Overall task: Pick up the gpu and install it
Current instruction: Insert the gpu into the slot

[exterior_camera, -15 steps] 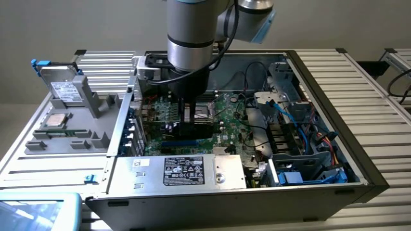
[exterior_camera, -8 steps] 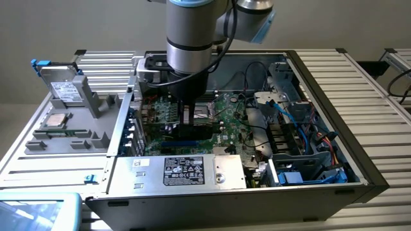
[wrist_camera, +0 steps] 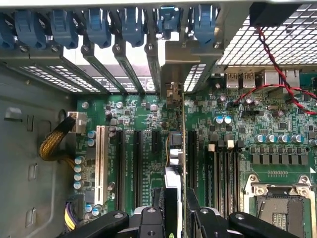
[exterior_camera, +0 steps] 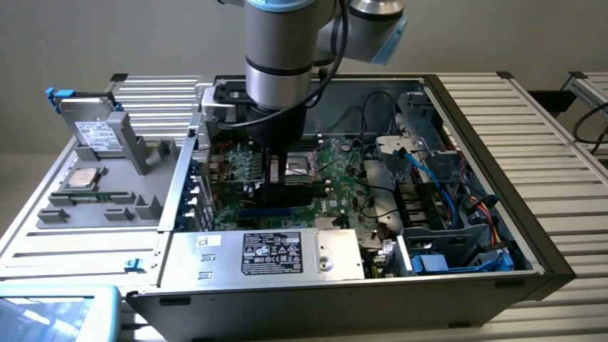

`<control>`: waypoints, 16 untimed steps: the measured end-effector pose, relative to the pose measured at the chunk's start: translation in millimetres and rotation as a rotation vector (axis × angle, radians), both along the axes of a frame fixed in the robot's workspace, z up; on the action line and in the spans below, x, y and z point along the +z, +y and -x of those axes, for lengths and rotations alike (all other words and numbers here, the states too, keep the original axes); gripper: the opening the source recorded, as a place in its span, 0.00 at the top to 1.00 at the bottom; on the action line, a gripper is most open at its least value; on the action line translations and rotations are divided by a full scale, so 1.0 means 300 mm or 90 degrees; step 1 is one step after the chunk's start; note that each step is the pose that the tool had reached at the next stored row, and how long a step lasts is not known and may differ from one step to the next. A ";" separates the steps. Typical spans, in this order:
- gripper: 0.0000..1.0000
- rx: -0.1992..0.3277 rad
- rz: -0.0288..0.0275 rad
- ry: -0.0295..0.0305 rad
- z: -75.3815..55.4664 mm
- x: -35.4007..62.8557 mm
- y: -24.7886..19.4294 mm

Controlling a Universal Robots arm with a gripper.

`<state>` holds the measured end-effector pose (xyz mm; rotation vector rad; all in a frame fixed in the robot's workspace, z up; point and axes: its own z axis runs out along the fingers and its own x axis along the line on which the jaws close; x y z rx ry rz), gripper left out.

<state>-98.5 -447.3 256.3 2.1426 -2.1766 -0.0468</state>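
The gripper [exterior_camera: 278, 178] reached down into the open case [exterior_camera: 494, 235] and was clamped on the gpu [exterior_camera: 285, 194], which hung edge-down just above the motherboard [exterior_camera: 347, 160], near its middle. In the wrist view the gripper [wrist_camera: 176, 210] had one finger on each face of the gpu [wrist_camera: 173, 148]. The card ran as a thin line from the fingers [wrist_camera: 159, 201] towards the motherboard's rear edge. There its bracket [wrist_camera: 173, 64] stood against the row of slot bars [wrist_camera: 124, 64] with blue clips [wrist_camera: 99, 22].

The step in hand looked like seating the card. Whether its bottom edge was already in a slot could not be told, because the card hid what lay beneath it. A long black slot [wrist_camera: 191, 148] showed just beside it on the motherboard.

To do this well, the card would need to stand square to the motherboard and parallel with that slot, so that the contacts met along their whole length rather than at one corner. The bracket would need to slip into its bay at the motherboard's rear edge without catching a neighbouring bar. Pressure should go straight down, evenly. The red-and-black cable [wrist_camera: 277, 74], on the motherboard's socket [wrist_camera: 277, 208] side, lay well apart from the card.
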 end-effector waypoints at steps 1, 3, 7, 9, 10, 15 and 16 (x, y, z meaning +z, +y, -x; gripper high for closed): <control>0.72 0.000 0.0000 -0.0001 0.001 -0.002 0.000; 0.72 0.000 0.0001 0.0000 0.002 -0.004 0.000; 0.72 0.000 -0.0001 -0.0001 0.006 -0.006 0.000; 0.72 0.000 -0.0001 -0.0001 0.008 -0.007 -0.001; 0.72 0.000 0.0000 -0.0001 0.008 -0.007 -0.001; 0.72 0.000 0.0006 0.0000 0.009 -0.011 -0.001; 0.72 0.000 0.0006 0.0000 0.009 -0.011 -0.001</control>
